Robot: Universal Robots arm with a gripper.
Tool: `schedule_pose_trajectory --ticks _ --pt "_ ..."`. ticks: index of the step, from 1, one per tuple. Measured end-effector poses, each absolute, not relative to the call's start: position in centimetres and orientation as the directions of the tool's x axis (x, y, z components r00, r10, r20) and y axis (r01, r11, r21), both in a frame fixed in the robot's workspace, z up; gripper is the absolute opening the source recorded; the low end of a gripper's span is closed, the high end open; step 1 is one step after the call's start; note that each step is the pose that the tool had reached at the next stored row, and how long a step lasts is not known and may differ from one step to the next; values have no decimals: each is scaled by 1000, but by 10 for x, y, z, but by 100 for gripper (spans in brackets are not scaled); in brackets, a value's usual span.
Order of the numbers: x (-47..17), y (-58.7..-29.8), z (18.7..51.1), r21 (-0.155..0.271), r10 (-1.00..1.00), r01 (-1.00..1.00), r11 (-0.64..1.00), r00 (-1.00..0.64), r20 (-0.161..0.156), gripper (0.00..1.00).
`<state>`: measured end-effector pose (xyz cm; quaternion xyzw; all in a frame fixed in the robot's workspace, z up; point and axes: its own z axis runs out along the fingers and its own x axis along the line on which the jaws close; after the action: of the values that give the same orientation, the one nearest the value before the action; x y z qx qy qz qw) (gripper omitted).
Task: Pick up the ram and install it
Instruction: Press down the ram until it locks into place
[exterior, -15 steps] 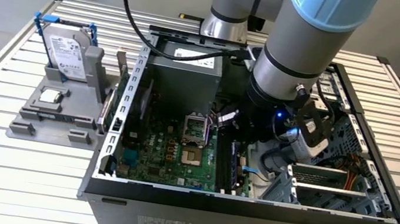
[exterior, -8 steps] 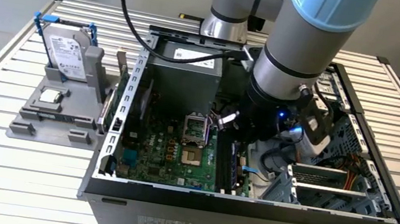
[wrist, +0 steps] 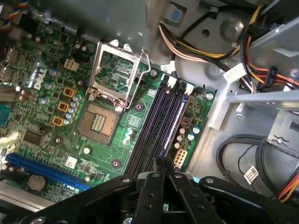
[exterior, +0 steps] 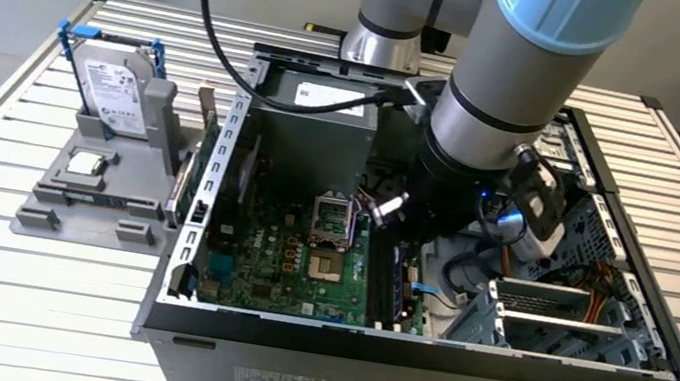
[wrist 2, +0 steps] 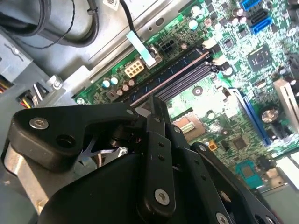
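The ram (wrist 2: 174, 76) shows edge-on as a thin tan line running along the outermost memory slot (wrist: 174, 122), beside the small white power connector (wrist: 178, 157). My gripper (wrist 2: 156, 106) (wrist: 163, 161) is shut on the ram, its black fingers pressed together over the stick's near part. I cannot tell whether the stick sits down in the slot or just above it. In the exterior view my arm's wrist (exterior: 456, 183) reaches down into the open computer case (exterior: 424, 350), over the memory slots (exterior: 389, 279).
A grey holder (exterior: 82, 208) at the exterior view's left carries a silver hard drive (exterior: 113, 86) in a blue bracket and a small square chip (exterior: 84, 162). The open CPU socket (wrist: 114, 74), cable bundles (wrist: 201, 44), drive cage (exterior: 550, 318) and case walls crowd the slots.
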<state>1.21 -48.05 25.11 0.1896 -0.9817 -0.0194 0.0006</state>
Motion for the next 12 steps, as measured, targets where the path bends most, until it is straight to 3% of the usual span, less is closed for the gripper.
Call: schedule_pose_trajectory --ticks 12 --pt "15 -479 251 38 -452 -452 891 -892 -6 0"
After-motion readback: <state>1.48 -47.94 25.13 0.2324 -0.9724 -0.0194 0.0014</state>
